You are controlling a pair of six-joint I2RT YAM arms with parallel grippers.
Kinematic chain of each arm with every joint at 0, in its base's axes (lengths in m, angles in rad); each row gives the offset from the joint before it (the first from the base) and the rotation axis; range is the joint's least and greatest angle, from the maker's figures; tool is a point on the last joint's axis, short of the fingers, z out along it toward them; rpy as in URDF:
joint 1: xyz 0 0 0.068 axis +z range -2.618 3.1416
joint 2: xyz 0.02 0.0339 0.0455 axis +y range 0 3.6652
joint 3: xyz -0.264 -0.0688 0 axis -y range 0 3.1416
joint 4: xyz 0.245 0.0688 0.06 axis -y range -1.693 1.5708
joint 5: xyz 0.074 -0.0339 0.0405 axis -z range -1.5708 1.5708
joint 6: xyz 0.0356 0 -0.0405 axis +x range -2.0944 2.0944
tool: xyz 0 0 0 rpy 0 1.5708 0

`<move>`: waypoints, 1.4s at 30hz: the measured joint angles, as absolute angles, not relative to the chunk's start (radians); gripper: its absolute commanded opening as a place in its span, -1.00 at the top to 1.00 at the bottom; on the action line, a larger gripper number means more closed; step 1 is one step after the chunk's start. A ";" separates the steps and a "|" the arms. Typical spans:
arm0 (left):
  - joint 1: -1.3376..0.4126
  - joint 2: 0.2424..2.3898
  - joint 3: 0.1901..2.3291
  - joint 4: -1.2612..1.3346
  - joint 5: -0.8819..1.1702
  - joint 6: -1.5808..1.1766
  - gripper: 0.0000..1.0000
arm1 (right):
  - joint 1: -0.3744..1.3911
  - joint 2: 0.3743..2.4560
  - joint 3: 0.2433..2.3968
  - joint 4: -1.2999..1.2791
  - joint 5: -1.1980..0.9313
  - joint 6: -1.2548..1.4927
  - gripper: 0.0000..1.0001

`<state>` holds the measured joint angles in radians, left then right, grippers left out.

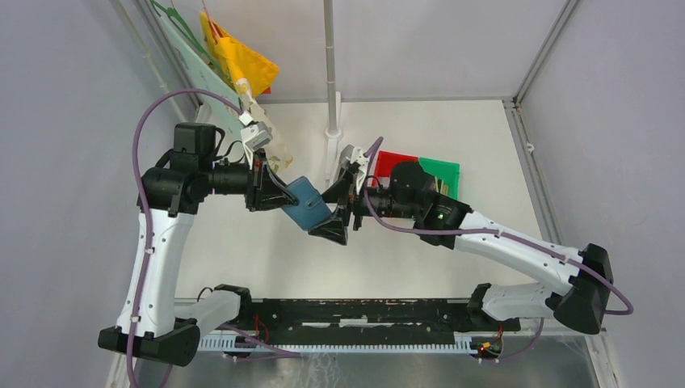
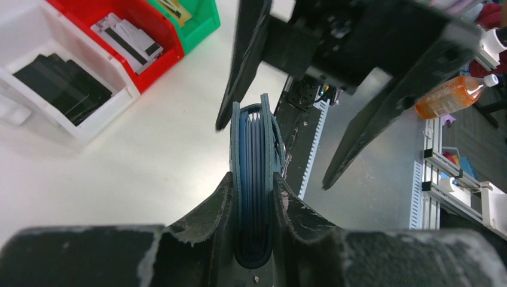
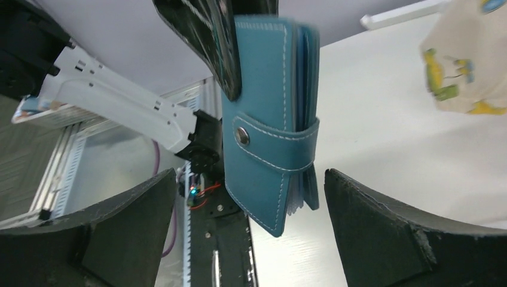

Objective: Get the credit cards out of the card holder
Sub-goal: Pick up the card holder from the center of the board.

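the card holder [image 3: 263, 119] was held above the surface [image 2: 149, 149], clenched edge-on between the left fingers [image 2: 209, 215], with its snap tab [image 3: 281, 149] fastened. the right fingers [image 3: 382, 221] were spread wide to either side of its free end.

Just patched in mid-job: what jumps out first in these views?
The teal card holder, snap tab closed, hangs mid-air clamped in the left gripper. The right gripper stands open, fingers either side of it. On the table, a red bin holds light cards with dark stripes.
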<state>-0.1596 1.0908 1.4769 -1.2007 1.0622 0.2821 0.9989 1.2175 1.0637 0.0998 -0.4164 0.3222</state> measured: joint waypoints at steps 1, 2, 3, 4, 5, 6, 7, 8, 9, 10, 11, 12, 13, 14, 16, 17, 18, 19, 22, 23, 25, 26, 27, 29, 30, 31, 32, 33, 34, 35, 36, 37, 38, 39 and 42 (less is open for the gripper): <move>-0.160 1.087 1.485 -1.196 1.072 0.282 0.94 | 0.998 1.235 1.064 0.104 -0.444 0.333 -0.94; -0.161 1.085 1.492 -1.194 1.079 0.282 0.94 | 0.996 1.250 1.064 0.107 -0.469 0.343 -0.89; -0.163 1.083 1.498 -1.192 1.086 0.282 0.94 | 0.994 1.262 1.064 0.112 -0.496 0.353 -0.82; -0.164 1.081 1.501 -1.188 1.092 0.282 0.94 | 0.994 1.268 1.064 0.120 -0.515 0.362 -0.72; -0.164 1.079 1.502 -1.185 1.101 0.282 0.95 | 0.992 1.273 1.063 0.136 -0.543 0.377 -0.56; -0.165 1.075 1.502 -1.183 1.106 0.281 0.95 | 0.989 1.275 1.063 0.154 -0.567 0.388 -0.40; -0.165 1.071 1.502 -1.181 1.113 0.281 0.95 | 0.986 1.275 1.060 0.183 -0.592 0.405 -0.31; -0.165 1.066 1.502 -1.180 1.122 0.281 0.95 | 0.984 1.274 1.056 0.210 -0.611 0.418 -0.23; -0.165 1.060 1.502 -1.180 1.135 0.281 0.95 | 0.978 1.273 1.045 0.244 -0.632 0.436 -0.19; -0.165 1.052 1.502 -1.179 1.143 0.281 0.95 | 0.971 1.272 1.032 0.278 -0.650 0.455 -0.14; -0.166 1.044 1.502 -1.180 1.150 0.281 0.95 | 0.967 1.272 1.023 0.300 -0.663 0.469 -0.05; -0.166 1.038 1.502 -1.179 1.156 0.281 0.94 | 0.963 1.272 1.014 0.325 -0.680 0.485 0.03; -0.167 1.031 1.502 -1.180 1.160 0.281 0.93 | 0.961 1.272 1.010 0.342 -0.693 0.494 0.13; -0.168 1.026 1.502 -1.179 1.166 0.281 0.91 | 0.958 1.272 1.007 0.358 -0.706 0.507 0.28; -0.168 1.018 1.502 -1.178 1.183 0.281 0.86 | 0.949 1.272 1.005 0.374 -0.722 0.524 0.58; -0.169 1.015 1.502 -1.174 1.190 0.281 0.77 | 0.944 1.273 1.004 0.381 -0.730 0.537 0.71; -0.170 1.012 1.502 -1.171 1.195 0.281 0.53 | 0.940 1.273 1.003 0.388 -0.738 0.545 0.85; -0.171 1.011 1.501 -1.171 1.199 0.281 0.23 | 0.938 1.273 1.003 0.392 -0.744 0.552 0.94; -0.170 1.008 1.498 -1.168 1.203 0.282 -0.39 | 0.935 1.272 0.998 0.404 -0.756 0.572 1.00; -0.170 1.008 1.497 -1.169 1.203 0.283 -0.43 | 0.934 1.272 0.997 0.405 -0.758 0.571 1.00; -0.170 1.005 1.492 -1.168 1.203 0.282 -0.44 | 0.934 1.269 0.997 0.398 -0.760 0.560 1.00; -0.170 1.005 1.491 -1.168 1.203 0.282 -0.42 | 0.934 1.268 0.997 0.389 -0.761 0.549 1.00; -0.170 1.005 1.491 -1.168 1.203 0.282 -0.40 | 0.934 1.266 0.997 0.370 -0.762 0.529 1.00; -0.170 1.005 1.491 -1.168 1.203 0.282 -0.33 | 0.934 1.264 1.002 0.319 -0.763 0.484 1.00; -0.170 1.005 1.491 -1.168 1.204 0.282 -0.30 | 0.934 1.265 1.007 0.289 -0.763 0.461 1.00; -0.170 1.006 1.491 -1.168 1.204 0.282 -0.27 | 0.934 1.267 1.015 0.252 -0.764 0.434 1.00; -0.170 1.007 1.491 -1.167 1.205 0.282 -0.23 | 0.934 1.269 1.025 0.223 -0.764 0.412 1.00; -0.170 1.009 1.491 -1.167 1.205 0.282 -0.18 | 0.934 1.272 1.034 0.199 -0.764 0.393 1.00; -0.170 1.012 1.491 -1.168 1.206 0.282 -0.14 | 0.934 1.275 1.042 0.182 -0.764 0.380 1.00; -0.170 1.015 1.491 -1.168 1.206 0.282 -0.12 | 0.934 1.277 1.049 0.165 -0.764 0.367 1.00; -0.170 1.019 1.491 -1.168 1.206 0.282 -0.11 | 0.934 1.277 1.055 0.151 -0.764 0.356 1.00; -0.170 1.023 1.491 -1.168 1.206 0.282 -0.09 | 0.934 1.277 1.059 0.139 -0.763 0.347 1.00; -0.170 1.024 1.490 -1.168 1.206 0.282 -0.08 | 0.934 1.277 1.063 0.131 -0.763 0.338 1.00; -0.170 1.025 1.485 -1.164 1.206 0.282 -0.06 | 0.935 1.279 1.071 0.117 -0.762 0.327 1.00; -0.171 1.023 1.455 -1.164 1.204 0.282 0.06 | 0.944 1.294 1.112 0.072 -0.756 0.294 1.00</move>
